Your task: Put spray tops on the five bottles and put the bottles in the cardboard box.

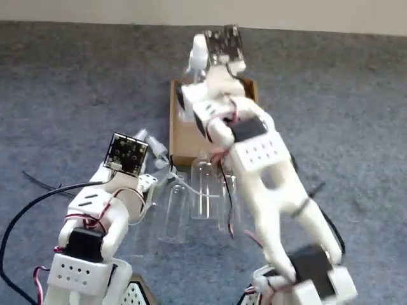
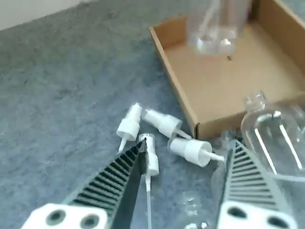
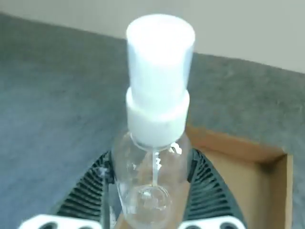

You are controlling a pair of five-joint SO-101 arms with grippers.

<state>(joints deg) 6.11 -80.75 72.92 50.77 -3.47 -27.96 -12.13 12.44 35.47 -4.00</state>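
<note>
1. Clear bottle (image 3: 153, 143) w/ white spray top (image 3: 159, 71) sat clamped in my right pincer (image 3: 151, 167), above cardboard box (image 3: 238, 191).
2. My left pincer (image 2: 188, 144) hung open over 4 loose spray tops (image 2: 162, 123) on grey desk (image 2: 57, 95), beside box.

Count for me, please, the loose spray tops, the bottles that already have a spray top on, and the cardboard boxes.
loose spray tops: 4
bottle with a spray top on: 1
cardboard box: 1
Total: 6
</note>
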